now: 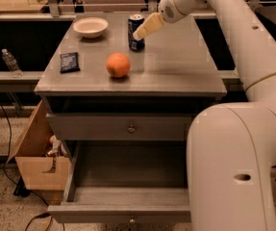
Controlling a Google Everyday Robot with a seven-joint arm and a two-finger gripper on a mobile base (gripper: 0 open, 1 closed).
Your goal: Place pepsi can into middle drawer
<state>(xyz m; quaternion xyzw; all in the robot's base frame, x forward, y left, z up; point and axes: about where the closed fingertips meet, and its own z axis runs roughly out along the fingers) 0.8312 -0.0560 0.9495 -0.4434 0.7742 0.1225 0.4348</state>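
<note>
The pepsi can, dark blue with a silver top, stands upright at the back middle of the grey cabinet top. My gripper, cream-coloured, reaches in from the upper right, and its tip is right at the can's right side, near the can's upper half. The middle drawer is pulled out below, showing its grey tray floor, its side walls and a small knob at the front edge. Nothing lies in it.
An orange sits in front of the can. A white bowl and a dark packet lie to the left. A shut drawer front sits above the open drawer. A cardboard box, a clear bottle and my white arm flank the cabinet.
</note>
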